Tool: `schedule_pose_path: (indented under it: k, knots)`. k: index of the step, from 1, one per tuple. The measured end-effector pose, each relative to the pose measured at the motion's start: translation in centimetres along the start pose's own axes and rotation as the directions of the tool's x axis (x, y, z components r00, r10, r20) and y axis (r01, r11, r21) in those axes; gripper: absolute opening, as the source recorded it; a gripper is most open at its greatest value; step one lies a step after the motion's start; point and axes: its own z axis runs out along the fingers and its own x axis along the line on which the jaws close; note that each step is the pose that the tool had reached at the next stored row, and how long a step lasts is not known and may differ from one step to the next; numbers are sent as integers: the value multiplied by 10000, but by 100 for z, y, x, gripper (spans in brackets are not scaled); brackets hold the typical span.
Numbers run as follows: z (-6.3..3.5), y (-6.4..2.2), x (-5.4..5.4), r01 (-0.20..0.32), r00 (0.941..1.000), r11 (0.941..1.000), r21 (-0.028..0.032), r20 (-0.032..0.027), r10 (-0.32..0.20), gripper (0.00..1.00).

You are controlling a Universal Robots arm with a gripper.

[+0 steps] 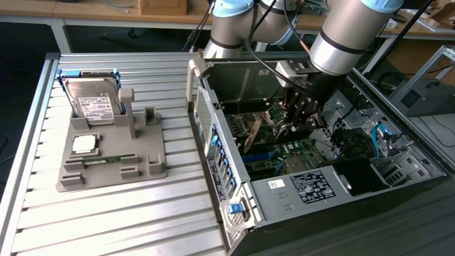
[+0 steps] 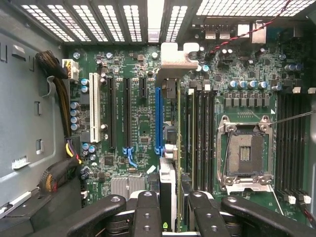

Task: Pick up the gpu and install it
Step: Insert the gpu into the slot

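The gpu (image 2: 173,148) shows edge-on in the wrist view as a thin card with a silver metal bracket (image 2: 177,57) at its far end. It hangs over the motherboard, just beside the blue slot (image 2: 158,118); I cannot tell whether it touches the board. My gripper (image 2: 174,212) is shut on it, one black finger (image 2: 147,212) on each side. In the exterior view, the gripper (image 1: 299,120) reaches down into the open computer case (image 1: 202,106), with the green-brown gpu (image 1: 256,130) tilted below it.
A grey holder (image 1: 153,170) at the exterior view's left carries a silver hard drive (image 1: 96,101), a processor chip (image 1: 85,143) and a memory stick (image 1: 106,159). Inside the case are a white slot (image 2: 94,113), black slots, a processor socket (image 2: 245,155) and a cable bundle (image 2: 59,84).
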Motion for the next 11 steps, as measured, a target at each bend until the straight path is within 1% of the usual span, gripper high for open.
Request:
schedule_pose_path:
  k: [11]
  knots:
    - [10, 16, 21, 0, 10000, 10000, 0, -2, 0, 27]
